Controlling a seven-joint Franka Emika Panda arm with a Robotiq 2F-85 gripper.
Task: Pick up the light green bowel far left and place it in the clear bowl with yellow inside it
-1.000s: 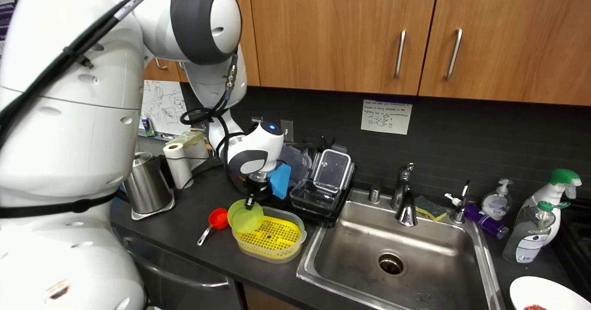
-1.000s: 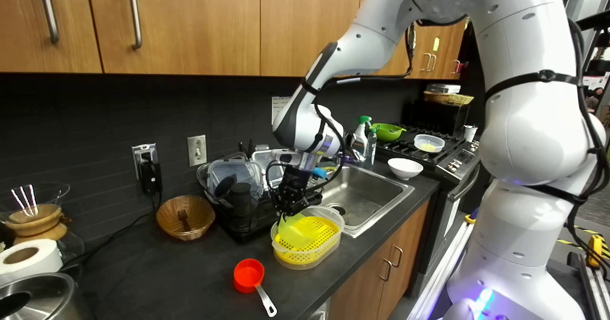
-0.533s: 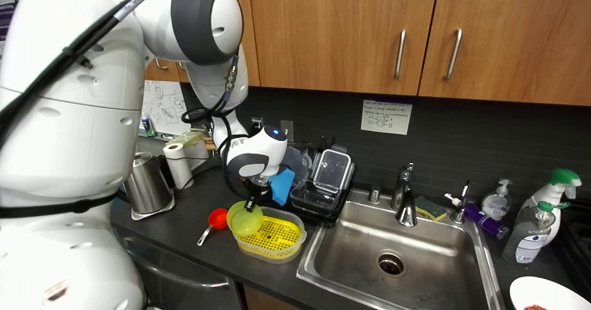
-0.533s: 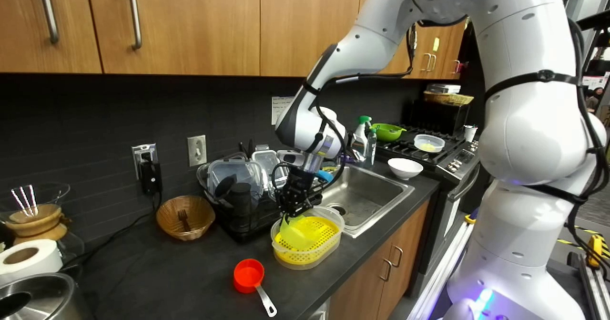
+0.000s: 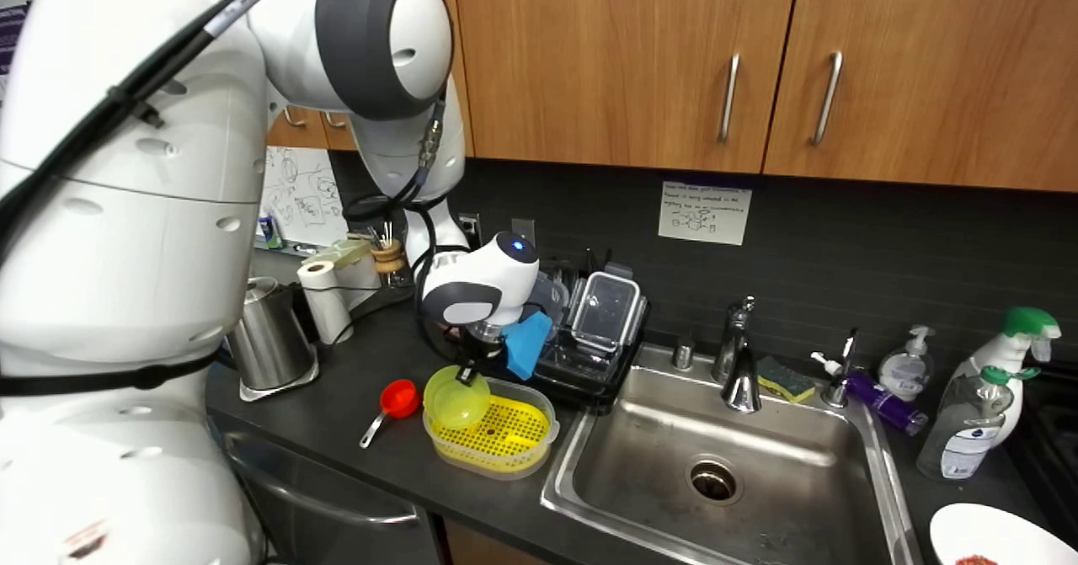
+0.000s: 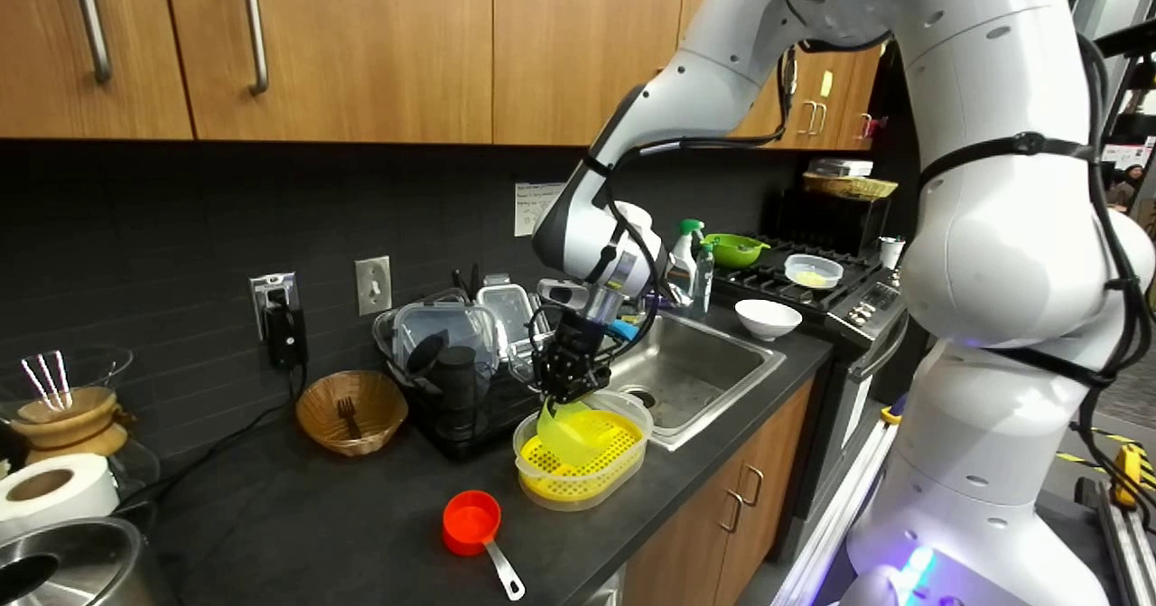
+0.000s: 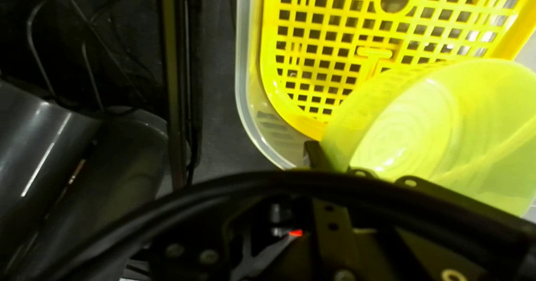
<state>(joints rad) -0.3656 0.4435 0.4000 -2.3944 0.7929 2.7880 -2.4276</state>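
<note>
Above a dark kitchen counter, the gripper pinches the rim of the light green bowl, jaws narrow on the thin plastic; the bowl hangs tilted over one end of the clear bowl, whose yellow insert shows beyond it; whether bowl and insert touch cannot be told; placing looks to be the step in hand, and doing it well likely calls for a shift toward the insert's middle, a levelling of the base, then a gentle lowering before release; edges deserve care, since the end rim could catch the bowl's wall; the dish rack stands close beside the gripper; the red measuring cup lies near that same end; the roomiest way out appears straight up.
</note>
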